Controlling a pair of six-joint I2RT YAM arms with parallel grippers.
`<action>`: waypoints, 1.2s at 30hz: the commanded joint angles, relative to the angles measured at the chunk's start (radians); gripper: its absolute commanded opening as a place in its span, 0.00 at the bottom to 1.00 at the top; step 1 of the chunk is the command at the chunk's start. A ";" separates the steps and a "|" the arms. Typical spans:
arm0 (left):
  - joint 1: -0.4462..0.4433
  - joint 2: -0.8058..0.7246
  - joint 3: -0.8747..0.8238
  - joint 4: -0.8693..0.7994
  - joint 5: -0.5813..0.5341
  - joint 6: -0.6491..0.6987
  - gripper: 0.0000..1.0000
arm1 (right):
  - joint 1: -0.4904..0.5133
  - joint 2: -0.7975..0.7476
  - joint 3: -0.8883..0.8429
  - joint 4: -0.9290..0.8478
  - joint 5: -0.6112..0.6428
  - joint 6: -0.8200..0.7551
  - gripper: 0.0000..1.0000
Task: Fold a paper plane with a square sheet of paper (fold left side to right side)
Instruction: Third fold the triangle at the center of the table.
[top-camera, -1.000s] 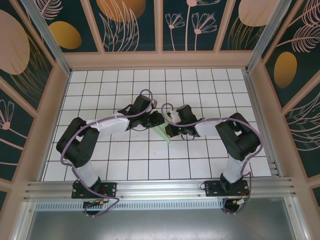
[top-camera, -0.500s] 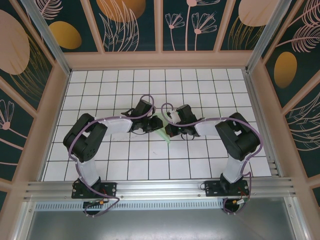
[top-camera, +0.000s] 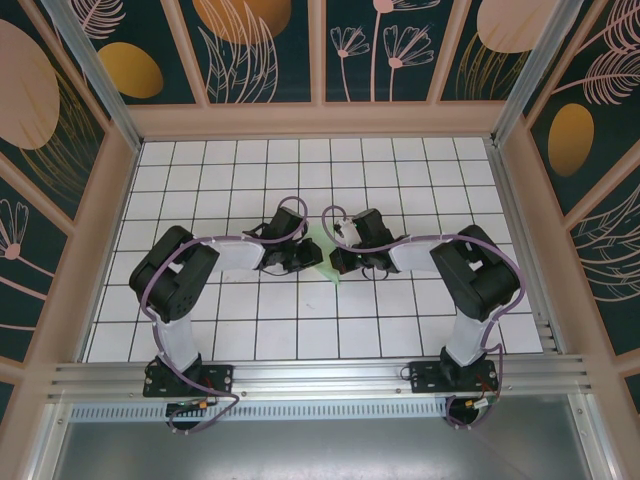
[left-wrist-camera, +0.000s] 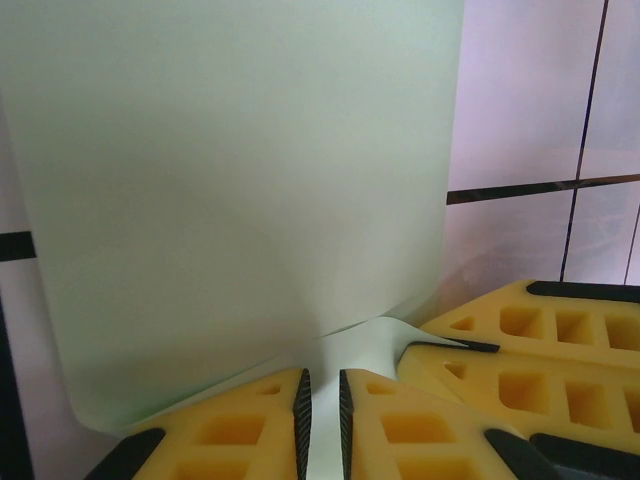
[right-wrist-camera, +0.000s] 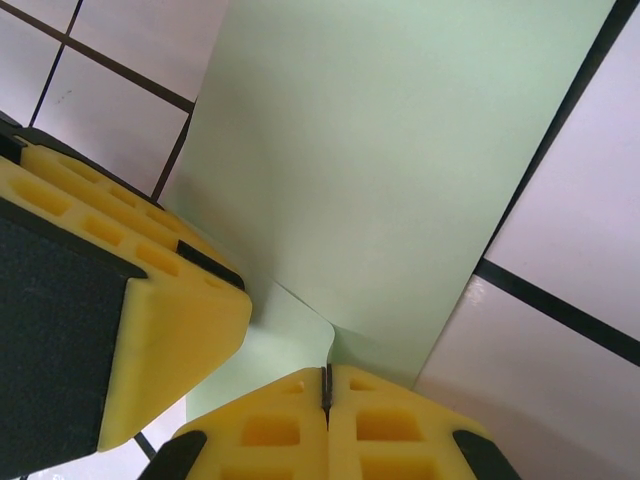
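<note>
A: Fingertips first: how do the left gripper's (left-wrist-camera: 322, 410) stand?

B: Nearly together. There is a thin slit between the yellow pads, and the lower edge of the square sheet of paper (left-wrist-camera: 240, 170) runs down into it. I read that as a pinch about to close on the paper.

A: And the right gripper (right-wrist-camera: 325, 385)?

B: Its pads are pressed flat together, the seam a hairline. A curled corner of the sheet dips to that seam, so it looks nipped there.

A: Why so close to each other?

B: My guess is that a second pinch beside the first will keep a limp sheet from shifting or twisting when its left side is folded to the right. From the left wrist, the right fingers (left-wrist-camera: 520, 340) sit just beside its own.

A: What is the paper like?

B: Pale mint, matte and smooth. It lies flat on the tiles, softly curled at the held corner, and I see no sharp crease. The fingers are yellow, pocketed like a waffle, with black trim.

A: And from above?

B: It sits mid-table (top-camera: 400, 320), on white tiles with dark lines. A sliver of green shows between the two wrists.
</note>
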 joint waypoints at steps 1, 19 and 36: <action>-0.005 0.043 -0.039 -0.009 -0.038 -0.011 0.20 | 0.008 0.016 0.021 -0.086 0.037 0.010 0.01; -0.010 0.050 -0.049 -0.014 -0.060 -0.008 0.18 | 0.008 -0.269 -0.021 -0.159 -0.147 0.134 0.23; -0.013 0.055 -0.045 -0.018 -0.060 -0.003 0.18 | 0.057 -0.114 -0.004 -0.174 -0.156 0.158 0.21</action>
